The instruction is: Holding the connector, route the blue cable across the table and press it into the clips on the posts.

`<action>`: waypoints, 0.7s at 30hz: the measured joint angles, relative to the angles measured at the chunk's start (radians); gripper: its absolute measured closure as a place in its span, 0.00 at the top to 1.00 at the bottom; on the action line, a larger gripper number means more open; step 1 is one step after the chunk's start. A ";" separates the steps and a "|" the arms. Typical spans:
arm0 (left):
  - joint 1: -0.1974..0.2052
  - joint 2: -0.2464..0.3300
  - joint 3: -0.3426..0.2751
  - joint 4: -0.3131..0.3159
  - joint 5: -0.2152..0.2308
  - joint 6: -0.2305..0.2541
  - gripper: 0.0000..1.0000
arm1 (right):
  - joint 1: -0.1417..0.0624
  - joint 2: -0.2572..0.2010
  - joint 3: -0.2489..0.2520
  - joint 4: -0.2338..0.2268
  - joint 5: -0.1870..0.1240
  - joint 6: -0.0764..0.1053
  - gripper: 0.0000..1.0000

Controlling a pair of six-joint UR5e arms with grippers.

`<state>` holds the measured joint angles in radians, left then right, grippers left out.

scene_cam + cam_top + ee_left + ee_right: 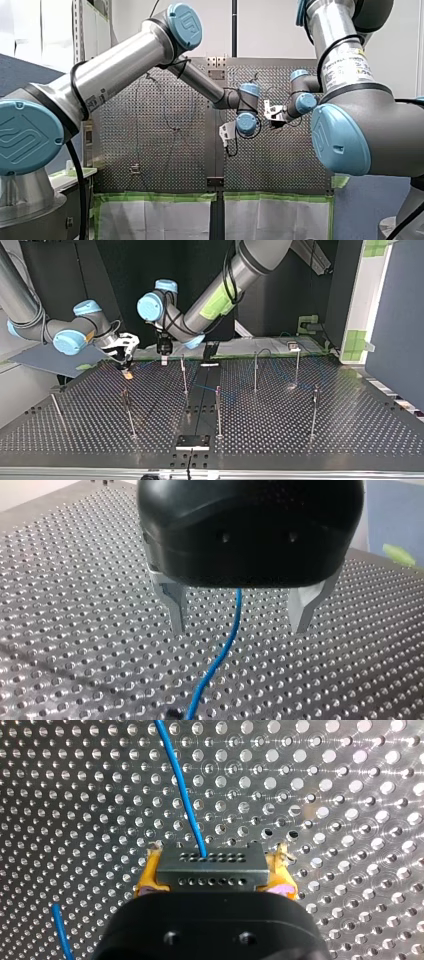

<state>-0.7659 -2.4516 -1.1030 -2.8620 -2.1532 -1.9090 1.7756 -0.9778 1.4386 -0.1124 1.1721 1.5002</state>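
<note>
My right fingers (149, 874) clamp the connector (210, 867), its rear hidden.

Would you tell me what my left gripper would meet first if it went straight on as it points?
Most likely the blue cable, which runs between the open fingers of the left gripper; the table lies just behind it. How far the cable sits above the table is hard to judge.

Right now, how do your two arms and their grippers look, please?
Both my left arm and my right arm are silver tubes with blue joint caps and black cables along them. My right arm carries a white printed label; the top view shows green tape on my left. My left gripper is black with metal fingers; my right gripper is black with yellow pads.
</note>
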 joint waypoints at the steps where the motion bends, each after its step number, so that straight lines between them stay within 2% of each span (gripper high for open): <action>1: 0.001 -0.004 0.004 -0.001 0.001 0.001 1.00 | 0.000 0.000 0.000 0.000 0.000 0.000 0.00; 9: 0.006 -0.062 0.071 -0.037 0.006 0.002 1.00 | 0.000 0.000 0.000 0.000 -0.005 0.000 0.00; 18: -0.006 -0.074 0.137 -0.097 -0.013 0.007 1.00 | 0.000 -0.001 0.000 0.000 -0.015 0.000 0.00; 19: -0.008 -0.074 0.138 -0.099 -0.016 0.010 0.95 | -0.001 -0.001 0.000 0.000 -0.015 0.000 0.00; 20: -0.009 -0.074 0.140 -0.101 -0.019 0.015 0.73 | -0.001 -0.001 0.000 0.000 -0.015 0.000 0.00; 21: -0.011 -0.074 0.141 -0.103 -0.021 0.020 0.73 | -0.001 -0.001 0.000 0.000 -0.015 0.000 0.00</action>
<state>-0.7767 -2.5252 -0.9623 -2.9647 -2.1746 -1.8890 1.7747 -0.9789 1.4384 -0.1122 1.1569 1.5006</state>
